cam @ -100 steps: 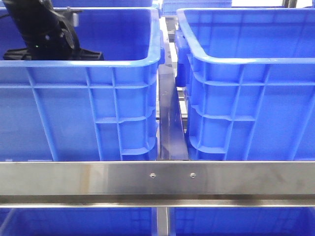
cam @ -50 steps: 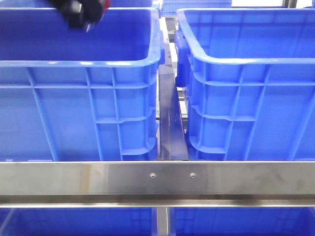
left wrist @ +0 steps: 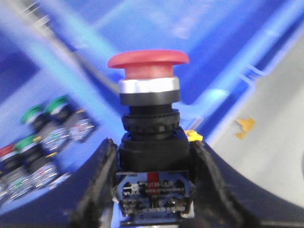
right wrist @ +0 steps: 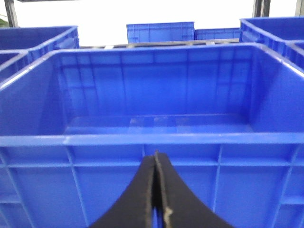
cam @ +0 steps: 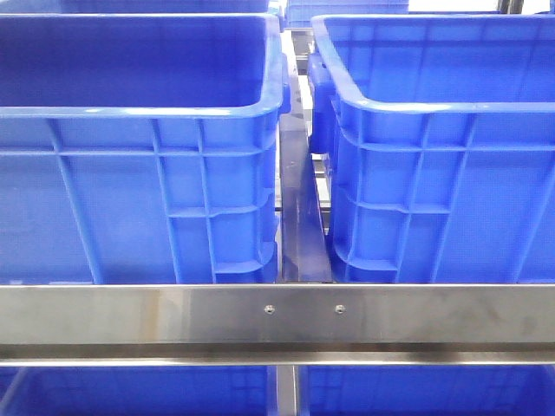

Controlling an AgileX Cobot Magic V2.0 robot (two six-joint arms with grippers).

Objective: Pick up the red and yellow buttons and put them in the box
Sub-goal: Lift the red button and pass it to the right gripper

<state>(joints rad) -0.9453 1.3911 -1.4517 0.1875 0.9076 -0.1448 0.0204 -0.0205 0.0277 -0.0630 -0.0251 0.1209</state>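
Red mushroom-capped button [left wrist: 148, 64] sits clamped in left tool [left wrist: 152, 190]; right tool [right wrist: 156, 199] closed empty.

Red button [left wrist: 148, 64]: glossy red cap, silver collar, black body. Crates [cam: 139, 156] bright blue, ribbed. Rail [cam: 277, 314] brushed steel. Green-capped switches [left wrist: 45, 111] at 9 o'clock. Tools [right wrist: 156, 199] black.

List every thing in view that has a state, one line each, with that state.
left pincer: shut on the red button
red button: gripped upright, cap up
right pincer: shut, holding nothing
blue crate: open-topped, no contents visible
green buttons: loose, lying side by side
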